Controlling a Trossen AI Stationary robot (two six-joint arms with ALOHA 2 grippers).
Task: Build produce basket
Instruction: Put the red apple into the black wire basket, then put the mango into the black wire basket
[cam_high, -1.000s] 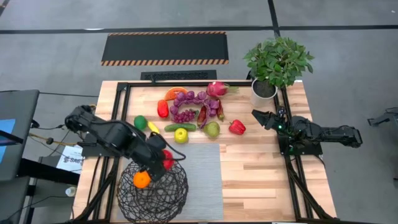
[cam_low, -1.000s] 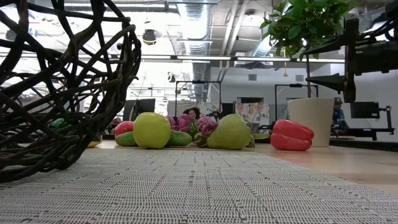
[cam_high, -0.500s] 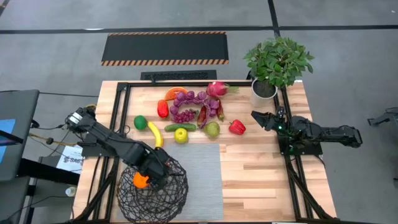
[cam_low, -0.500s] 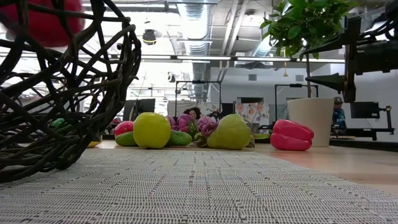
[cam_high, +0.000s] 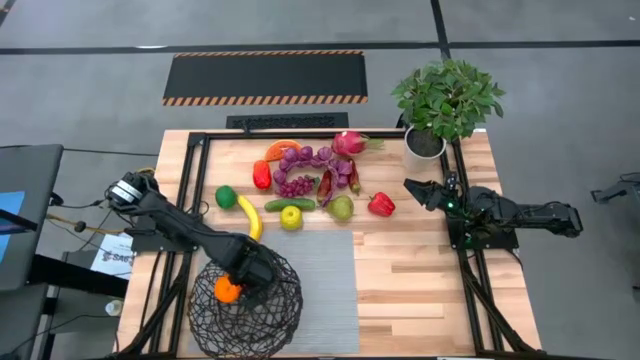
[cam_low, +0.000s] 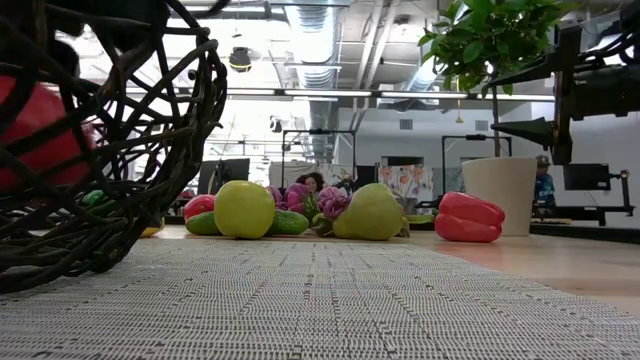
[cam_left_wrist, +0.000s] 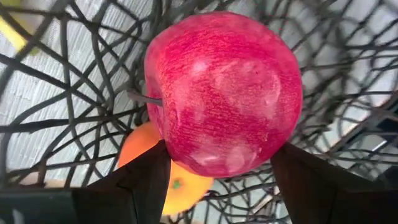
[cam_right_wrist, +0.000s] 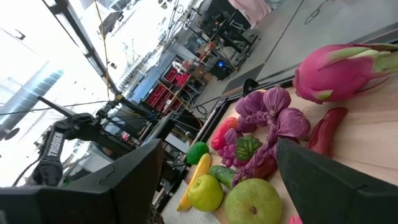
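Red apple (cam_left_wrist: 222, 93) sits clamped in the left gripper (cam_left_wrist: 217, 180) inside the basket (cam_high: 280, 315) above one orange (cam_high: 227, 291); most produce (cam_high: 310, 175) waits, right gripper (cam_high: 412, 188) wide, empty.

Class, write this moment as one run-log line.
left gripper: shut on red apple, inside basket | orange: in basket | right gripper: open, waiting near plant pot

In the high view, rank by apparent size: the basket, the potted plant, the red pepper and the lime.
1. Basket, clearly the widest.
2. Potted plant, leaves included.
3. Red pepper and lime look about alike; I would not rank one above the other.
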